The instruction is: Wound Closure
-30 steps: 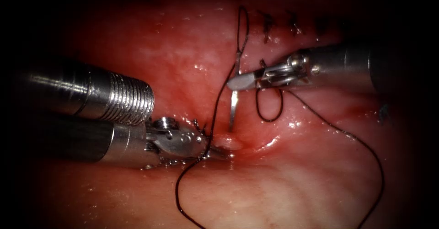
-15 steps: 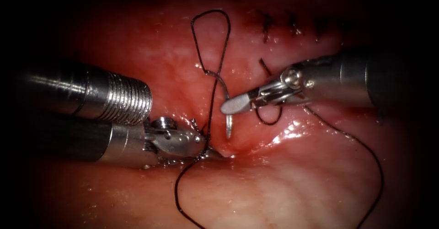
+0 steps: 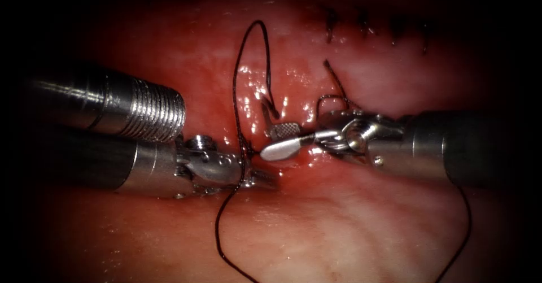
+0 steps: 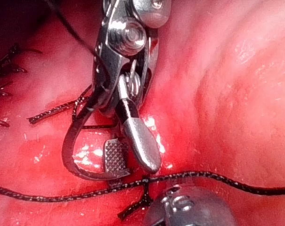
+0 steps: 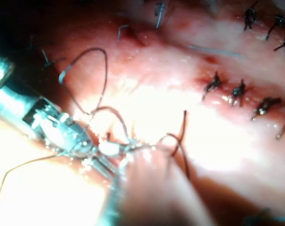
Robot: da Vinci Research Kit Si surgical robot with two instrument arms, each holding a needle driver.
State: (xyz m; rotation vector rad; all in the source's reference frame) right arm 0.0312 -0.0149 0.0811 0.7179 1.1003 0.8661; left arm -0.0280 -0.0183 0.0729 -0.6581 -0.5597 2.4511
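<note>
Endoscope view: my left tool (image 3: 265, 178), centre-left, is closed on the tissue (image 3: 350, 226) at the cut's left lip, as far as I judge. My right tool (image 3: 274, 139), centre, has its jaws parted and clamps nothing, with the needle (image 3: 265, 113) a pale sliver just above and thread (image 3: 237, 91) looping upward. Finished stitches (image 3: 364, 26) line the upper right, while the cut beneath the tools is unclosed.

Left wrist view: the right tool (image 4: 133, 167) gapes, and the needle (image 4: 65, 150) curves beside its ridged jaw; whether it enters the tissue I cannot tell.

Right wrist view: stitches (image 5: 236, 89) in a row; closure is partly done.
</note>
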